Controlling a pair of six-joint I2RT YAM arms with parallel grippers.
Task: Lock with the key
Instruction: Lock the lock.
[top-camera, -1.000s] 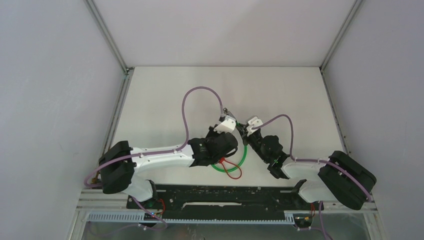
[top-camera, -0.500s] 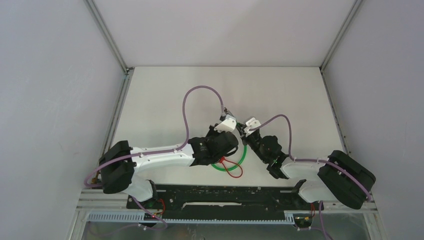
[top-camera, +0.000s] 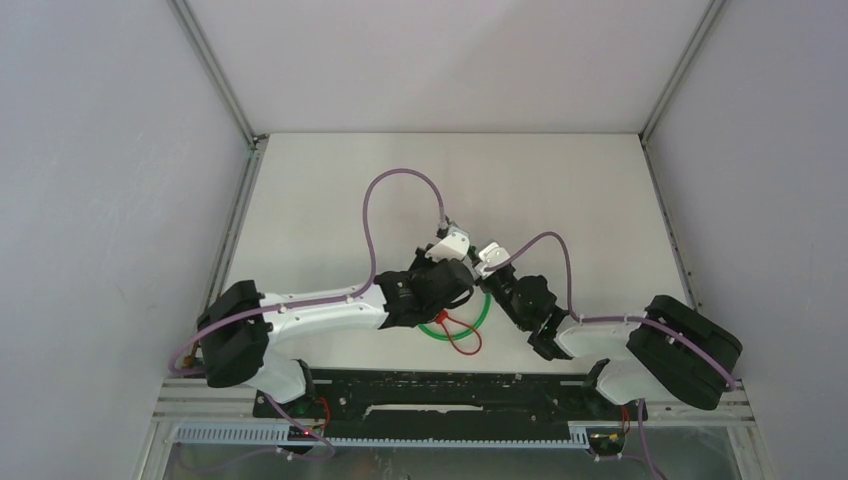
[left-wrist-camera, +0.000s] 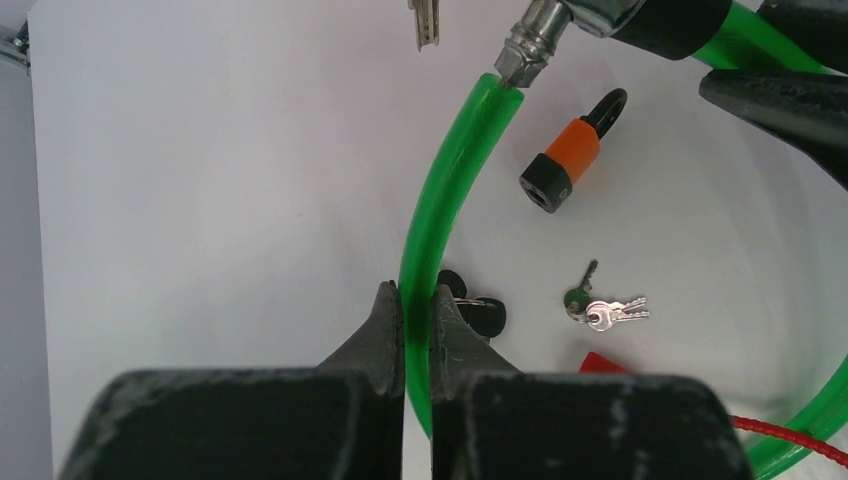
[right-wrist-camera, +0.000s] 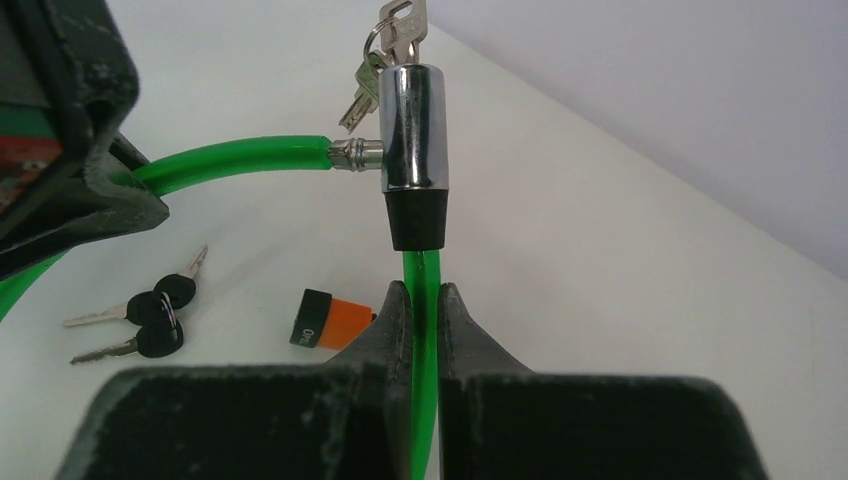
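Where glossy green cable enters chrome cylinder, keys jut.

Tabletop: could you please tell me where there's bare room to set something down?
The far half of the tabletop is bare, up to the back wall. Near centre is crowded: green cable lock, keys, orange padlock.

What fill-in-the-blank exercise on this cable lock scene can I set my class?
1. The left gripper and the right gripper are both shut on the ____ cable.
2. The small padlock lying on the table is black and ____.
3. The three large loose keys near it have ____ heads.

Missing words: green; orange; black.
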